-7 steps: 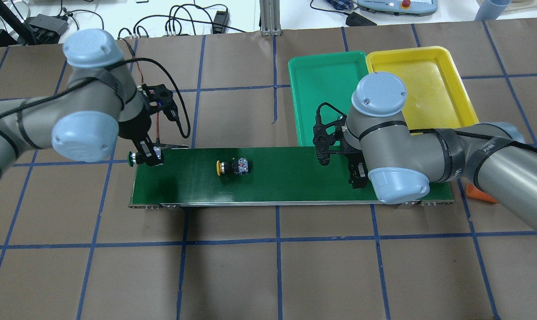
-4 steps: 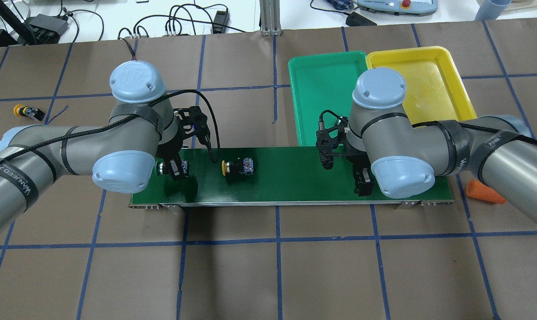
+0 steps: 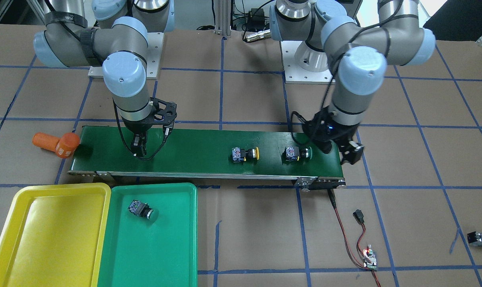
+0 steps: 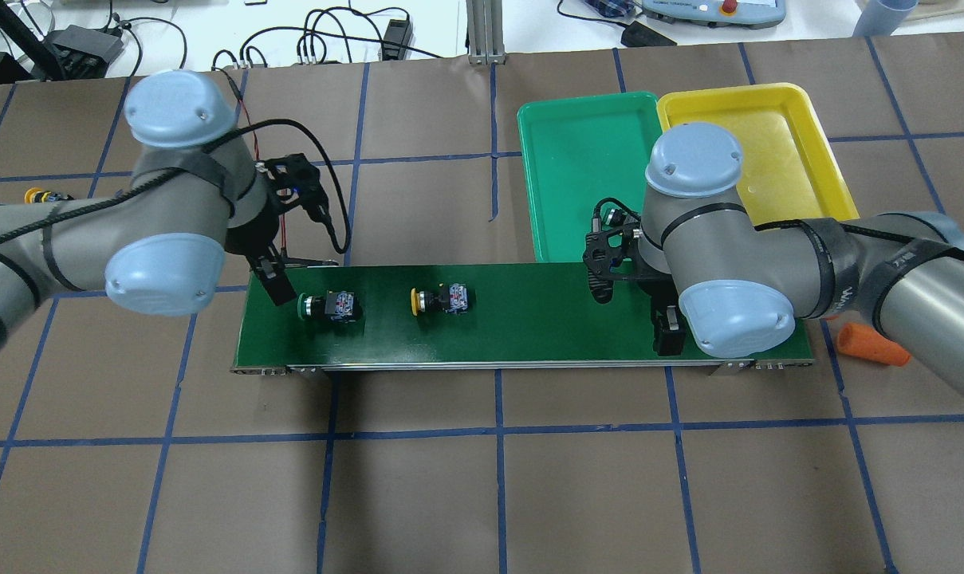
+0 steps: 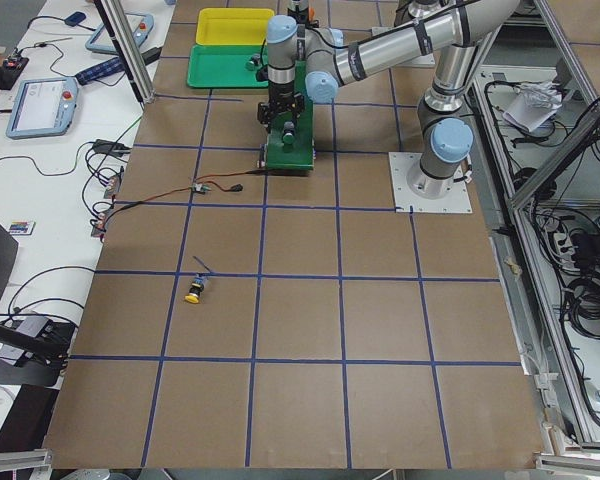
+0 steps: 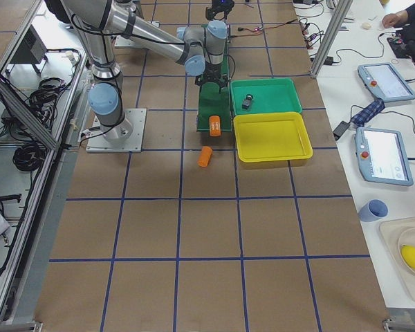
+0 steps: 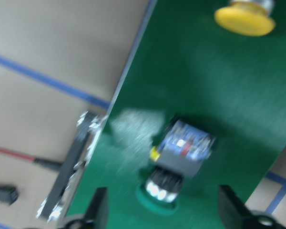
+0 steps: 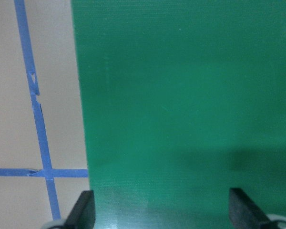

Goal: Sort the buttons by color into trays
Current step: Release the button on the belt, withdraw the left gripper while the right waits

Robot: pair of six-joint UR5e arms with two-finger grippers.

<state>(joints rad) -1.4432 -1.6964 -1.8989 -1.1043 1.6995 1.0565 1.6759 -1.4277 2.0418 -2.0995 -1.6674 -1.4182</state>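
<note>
Shows the left gripper (image 3: 339,154) low over the end of the dark-green conveyor belt (image 3: 201,147) on the robot's left, jaws apart and clamped on nothing. Places a green-capped button (image 3: 298,153) on its side on the belt just ahead of those jaws, cap toward them and apart from both fingertips; in the left wrist view, sits just beyond the two tips, roughly centred on the gap. Sets a yellow-capped button (image 3: 244,154) farther along the belt, likewise on its side, near the first but not touching it. Shows the right gripper (image 8: 164,211) toward the opposite end of the belt, jaws wide apart over bare belt surface, well apart from both belt buttons. Marks an orange cylinder (image 3: 67,144) at that same end of the belt. Locates a second green-capped button (image 3: 140,209) inside the green tray (image 3: 157,251), near the rim closest to the belt, with the yellow tray (image 3: 45,243) flush against the green tray's side. Locates a second yellow-capped button (image 3: 480,238) alone on the brown worktop (image 3: 256,231), well apart from belt and trays, out beyond the left arm.
</note>
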